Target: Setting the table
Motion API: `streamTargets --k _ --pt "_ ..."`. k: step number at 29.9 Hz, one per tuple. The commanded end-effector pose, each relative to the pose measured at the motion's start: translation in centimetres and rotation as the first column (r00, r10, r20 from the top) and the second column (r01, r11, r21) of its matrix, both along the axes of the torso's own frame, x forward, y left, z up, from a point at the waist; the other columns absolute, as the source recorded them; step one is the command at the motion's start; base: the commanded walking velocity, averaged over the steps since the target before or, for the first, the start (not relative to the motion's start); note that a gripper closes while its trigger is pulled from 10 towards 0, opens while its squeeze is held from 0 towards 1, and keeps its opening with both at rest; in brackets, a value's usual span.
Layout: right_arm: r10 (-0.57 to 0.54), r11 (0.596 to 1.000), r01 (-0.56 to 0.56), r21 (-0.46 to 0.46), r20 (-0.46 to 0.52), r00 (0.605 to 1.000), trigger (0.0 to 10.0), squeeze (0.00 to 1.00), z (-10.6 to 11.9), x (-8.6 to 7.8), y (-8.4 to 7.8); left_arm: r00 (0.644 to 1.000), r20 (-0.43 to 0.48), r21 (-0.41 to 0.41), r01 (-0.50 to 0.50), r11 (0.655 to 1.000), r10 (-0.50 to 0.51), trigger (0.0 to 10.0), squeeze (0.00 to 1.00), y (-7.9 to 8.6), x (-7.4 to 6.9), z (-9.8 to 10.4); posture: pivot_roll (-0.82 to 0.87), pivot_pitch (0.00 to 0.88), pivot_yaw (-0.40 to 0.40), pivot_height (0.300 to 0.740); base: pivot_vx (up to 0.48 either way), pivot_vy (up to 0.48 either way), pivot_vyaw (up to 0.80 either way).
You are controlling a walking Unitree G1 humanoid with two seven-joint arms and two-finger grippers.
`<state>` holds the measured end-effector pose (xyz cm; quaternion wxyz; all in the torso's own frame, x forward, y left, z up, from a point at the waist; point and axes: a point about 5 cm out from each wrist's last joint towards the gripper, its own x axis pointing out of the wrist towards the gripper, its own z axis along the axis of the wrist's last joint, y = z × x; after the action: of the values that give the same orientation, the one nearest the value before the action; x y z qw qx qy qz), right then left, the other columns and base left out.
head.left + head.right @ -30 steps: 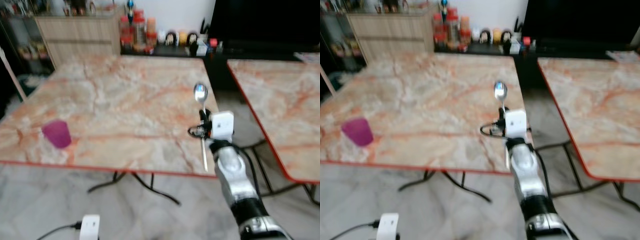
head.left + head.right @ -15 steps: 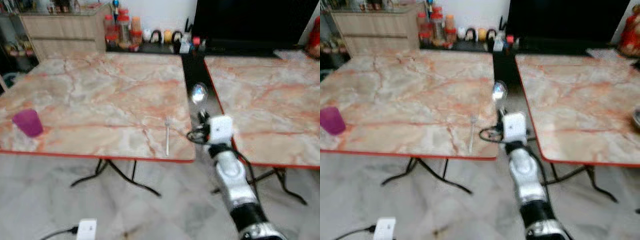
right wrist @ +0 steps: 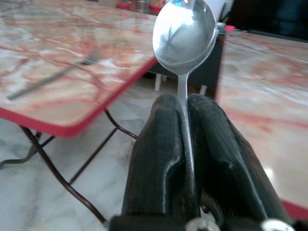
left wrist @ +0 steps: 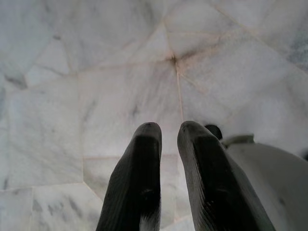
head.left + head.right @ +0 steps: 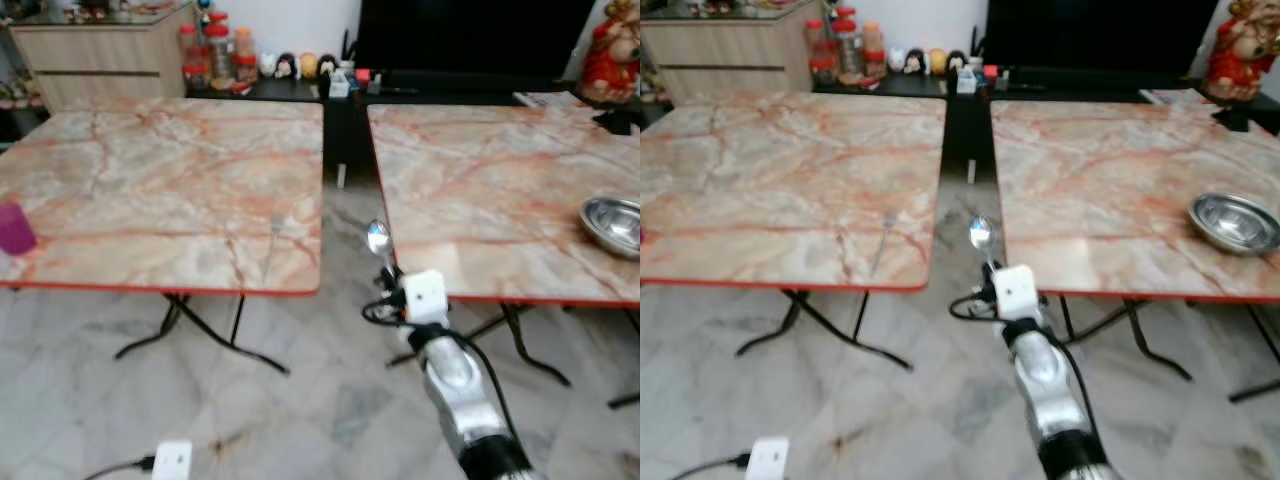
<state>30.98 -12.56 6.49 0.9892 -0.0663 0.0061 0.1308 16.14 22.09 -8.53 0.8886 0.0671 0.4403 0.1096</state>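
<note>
My right gripper (image 3: 182, 108) is shut on a metal spoon (image 3: 184, 31), bowl end up, held over the gap between two marble tables; the spoon (image 5: 378, 238) stands just before the right table's near-left corner. A fork (image 5: 273, 240) lies on the left table (image 5: 150, 180) near its front right corner. A steel bowl (image 5: 612, 222) sits on the right table (image 5: 480, 190) at its right side. A purple cup (image 5: 14, 227) stands at the left table's near-left edge. My left gripper (image 4: 168, 132) hangs slightly open over the marble floor.
A dark sideboard (image 5: 330, 88) with jars and small figures runs along the back wall, beside a wooden cabinet (image 5: 100, 60). A red figurine (image 5: 608, 45) stands at the back right. The tables' folding legs (image 5: 210, 330) spread over the tiled floor.
The camera has swung right: the left table and cup slid left, the right table and steel bowl came into view. The spoon stays in my right gripper, now lower in the picture.
</note>
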Motion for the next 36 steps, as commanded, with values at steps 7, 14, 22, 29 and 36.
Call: streamTargets --k 7,14,22,29,36 --pt "-0.048 0.997 0.035 -0.071 -0.192 0.980 10.0 0.00 -4.6 -2.2 -2.2 1.000 -0.004 -0.024 0.009 1.000 -0.009 10.0 0.00 -0.8 0.0 -0.2 0.00 0.000 -0.005 0.732 0.000 -0.321 0.00" --pt "-0.098 0.994 0.079 -0.073 -0.305 0.947 10.0 0.00 -6.7 -3.3 -3.2 1.000 -0.004 -0.024 0.011 1.000 -0.011 10.0 0.00 -0.8 0.0 -0.2 0.00 0.000 0.002 0.732 0.000 -0.271 0.00" --pt "-0.212 0.975 0.212 -0.060 -0.512 0.832 10.0 0.00 -9.8 -5.6 -5.0 1.000 0.014 -0.069 -0.001 0.998 0.002 10.0 0.00 -1.1 0.0 -0.2 0.00 0.000 0.007 0.732 0.000 0.000 0.00" --pt "-0.235 0.970 0.212 -0.119 -0.683 0.691 10.0 0.00 -13.0 -9.5 -5.5 1.000 0.011 -0.060 0.004 0.998 -0.003 10.0 0.00 -1.2 0.2 -0.2 0.01 0.000 0.004 0.732 0.204 0.000 0.00" --pt "-0.260 0.961 0.243 -0.131 -0.726 0.637 10.0 0.00 -14.1 -11.3 -5.5 1.000 0.018 -0.061 -0.001 0.998 0.002 10.0 0.00 -1.1 0.5 0.0 0.01 0.000 0.004 0.732 0.472 0.000 0.00"
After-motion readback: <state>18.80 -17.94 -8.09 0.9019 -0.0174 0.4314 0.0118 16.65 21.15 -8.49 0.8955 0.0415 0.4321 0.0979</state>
